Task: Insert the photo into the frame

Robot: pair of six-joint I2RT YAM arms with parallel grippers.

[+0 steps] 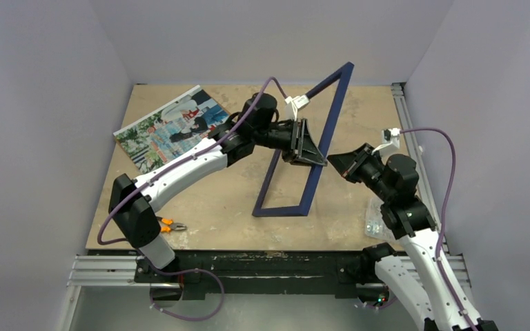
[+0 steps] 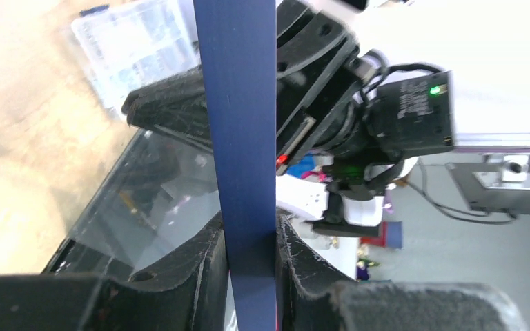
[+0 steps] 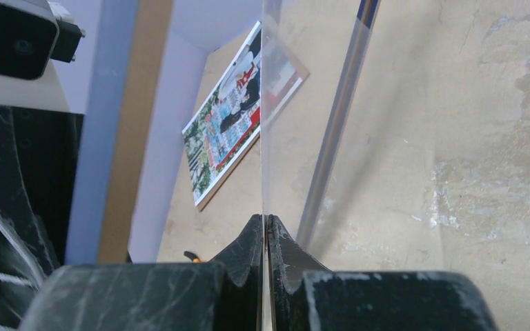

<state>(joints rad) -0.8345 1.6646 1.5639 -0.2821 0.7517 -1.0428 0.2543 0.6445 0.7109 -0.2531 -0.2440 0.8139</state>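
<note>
Top external: one frame (image 1: 283,209), one photo (image 1: 169,127) (flat)

left arm (image 1: 179,169) stretched up and rightward over the table, elbow bent, left gripper (image 1: 315,146) turned sideways, fingers clamped on the frame (image 1: 336,110) rail, right arm (image 1: 414,227) folded upward, right gripper (image 1: 336,163) pinched tight on the clear pane (image 3: 283,138)

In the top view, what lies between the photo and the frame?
Only the left arm crosses that stretch, from beside the photo to the frame, whose rail the left gripper clamps. Otherwise bare tabletop, per the top view.
</note>
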